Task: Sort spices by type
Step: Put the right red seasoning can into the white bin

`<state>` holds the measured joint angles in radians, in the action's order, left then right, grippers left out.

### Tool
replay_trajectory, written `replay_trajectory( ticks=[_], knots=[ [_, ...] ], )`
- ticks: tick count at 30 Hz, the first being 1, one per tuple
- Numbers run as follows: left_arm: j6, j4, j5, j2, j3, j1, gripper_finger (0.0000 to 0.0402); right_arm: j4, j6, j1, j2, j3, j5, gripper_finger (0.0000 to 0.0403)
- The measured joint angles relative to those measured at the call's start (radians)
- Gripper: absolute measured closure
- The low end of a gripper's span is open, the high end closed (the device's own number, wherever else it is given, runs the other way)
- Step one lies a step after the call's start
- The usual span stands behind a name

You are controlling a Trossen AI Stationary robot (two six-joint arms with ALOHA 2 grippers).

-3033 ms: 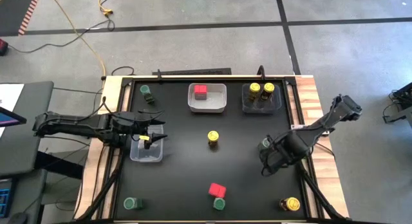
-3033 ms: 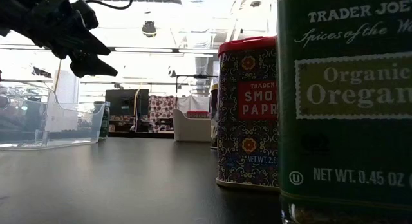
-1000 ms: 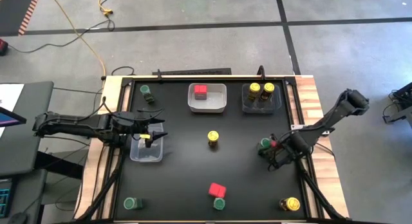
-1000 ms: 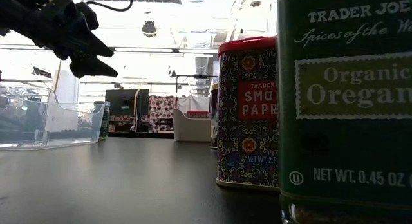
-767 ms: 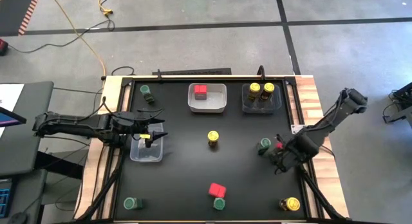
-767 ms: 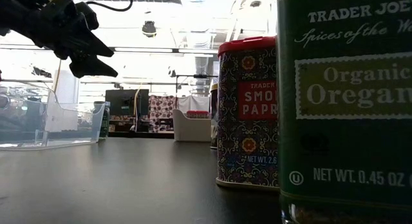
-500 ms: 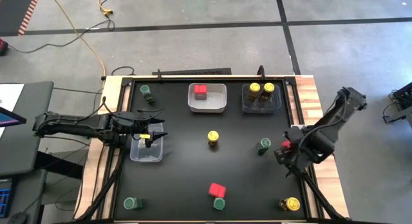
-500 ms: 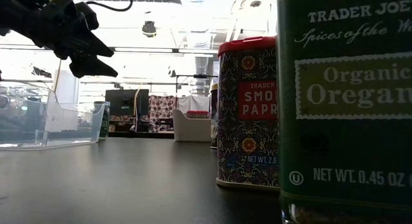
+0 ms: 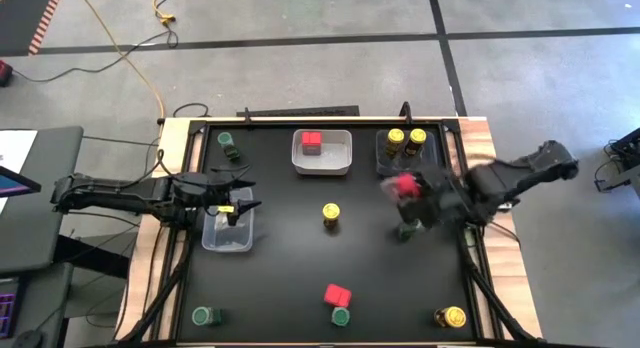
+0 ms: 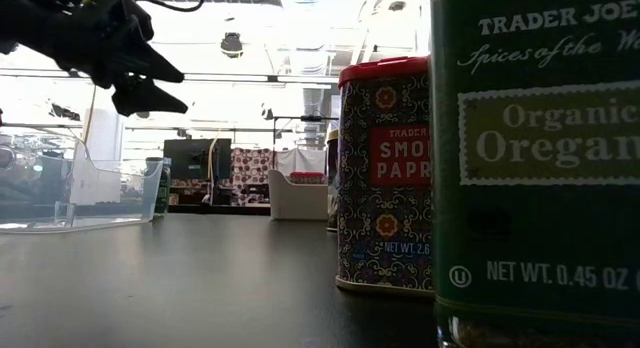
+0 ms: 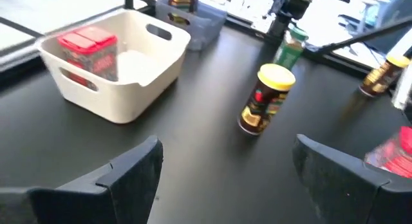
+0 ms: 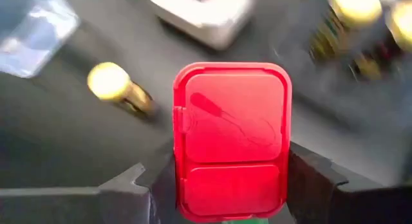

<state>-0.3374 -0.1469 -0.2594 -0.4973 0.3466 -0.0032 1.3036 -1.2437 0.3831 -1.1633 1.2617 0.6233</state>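
So we've got the right gripper (image 12: 232, 176) clamped on a red box (image 12: 232, 140), carrying it in the air right of centre in the high view, just below the clear tray (image 9: 380, 166) with two yellow-lidded jars (image 9: 406, 139) at the upper right. A green-lidded jar (image 9: 406, 231) stands on the table right under it.

Handling-wise we'd guess the box is light and rigid, a small tin with flat sides, so pinching two opposite walls below the lid works, which is about where the fingers sit in the right wrist view. The painted sides probably run a bit slick, so a firm squeeze and no tilting.

The white bin (image 9: 340, 163) at top centre already holds one red box (image 9: 311, 141), so that's our likely drop spot. Another red box (image 9: 337, 295) sits at lower centre touching a green jar (image 9: 341, 315).

The left gripper (image 11: 228, 169) waits with jaws wide open and empty over the clear tray (image 9: 215, 238) at mid left.

Surface is a matte black tabletop (image 9: 290, 248) with wood edges. Around it we see grey concrete floor with dark tape lines and a yellow cable (image 9: 140, 68) at upper left; the low view shows a bright workshop behind.
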Motion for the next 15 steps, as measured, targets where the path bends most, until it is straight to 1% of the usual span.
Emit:
replay_trajectory(
  ticks=[2, 3, 6, 10, 13, 15],
  knots=[
    [0.000, 0.009, -0.019, 0.000, 0.000, 0.000, 0.0072, -0.147, 0.247, -0.109, 0.000, 0.000, -0.020, 0.0164],
    [0.000, 0.016, -0.030, 0.000, 0.000, 0.000, 0.0072, -0.217, 0.373, -0.167, 0.000, 0.000, -0.053, 0.0164],
    [0.000, 0.036, -0.056, 0.000, 0.000, 0.000, 0.0072, -0.388, 0.680, -0.344, -0.016, 0.002, -0.201, 0.0164],
    [0.000, 0.045, -0.068, 0.000, 0.000, 0.000, 0.0072, -0.501, 0.968, -0.563, -0.054, 0.002, -0.414, 0.0164],
    [0.000, 0.043, -0.068, 0.000, 0.000, 0.000, 0.0072, -0.580, 1.121, -0.697, -0.100, 0.002, -0.570, 0.0164],
    [0.000, 0.039, -0.068, 0.000, 0.000, 0.000, 0.0072, -0.642, 1.199, -0.765, -0.141, 0.002, -0.689, 0.0164]
  ],
)
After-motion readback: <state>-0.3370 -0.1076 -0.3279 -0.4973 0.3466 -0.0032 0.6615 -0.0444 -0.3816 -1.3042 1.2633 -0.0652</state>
